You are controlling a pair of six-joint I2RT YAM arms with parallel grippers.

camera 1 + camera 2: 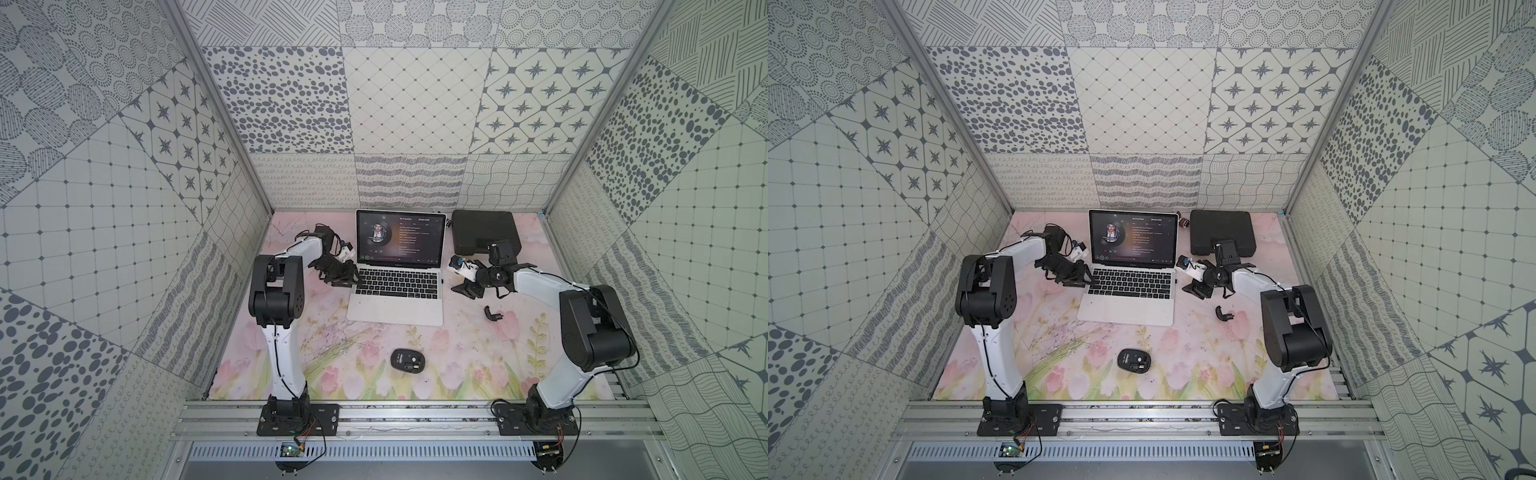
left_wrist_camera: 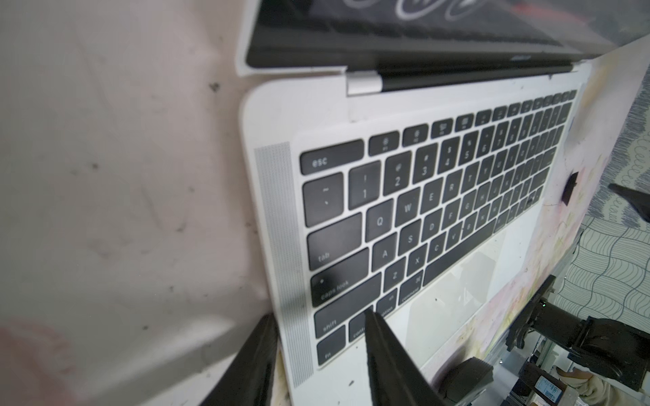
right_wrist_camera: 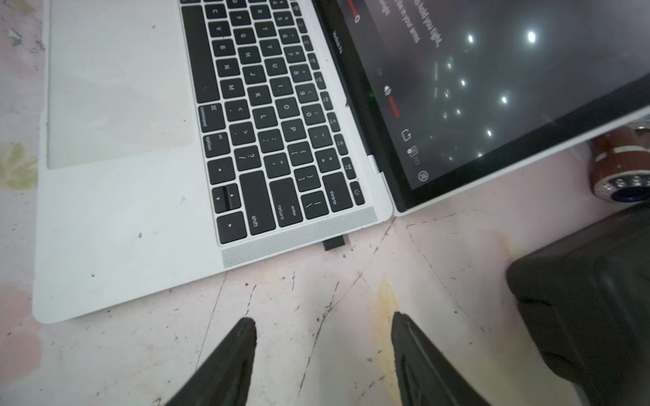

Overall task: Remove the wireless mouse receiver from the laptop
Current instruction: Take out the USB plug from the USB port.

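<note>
On the desk (image 1: 457,345), under a flowered cover, we list the following, each placed by the laptop.

Laptop (image 1: 395,291): silver, black keys, lid open. The dark screen shows a round portrait and lines of text. It sits mid-desk toward the back wall.

Wireless mouse receiver (image 3: 334,243): a tiny black stub. We find it plugged into the laptop's right edge, level with the delete and backslash keys, jutting out over the desk. Nothing touches it.

Right claw (image 3: 323,320): just off the laptop's right edge and clear of it, with its tips toward the receiver. We see the jaws spread wide, with only bare desk between them.

Left claw (image 2: 318,316): at the laptop's left edge, near the front keyboard corner. The jaws stand narrowly apart, astride that edge, one finger (image 2: 260,351) outside it and one above the control key. We cannot tell whether they press the casing.

Mouse (image 1: 408,359): black and oval, in front of the laptop and well apart from it.

Curved shell piece (image 1: 492,312): black, to the front right of the laptop.

Toolbox (image 1: 484,232): flat, black and closed, to the right of the laptop's screen.

Small brown cylinder (image 3: 619,165): behind the screen's right corner. We cannot make out what it is.
</note>
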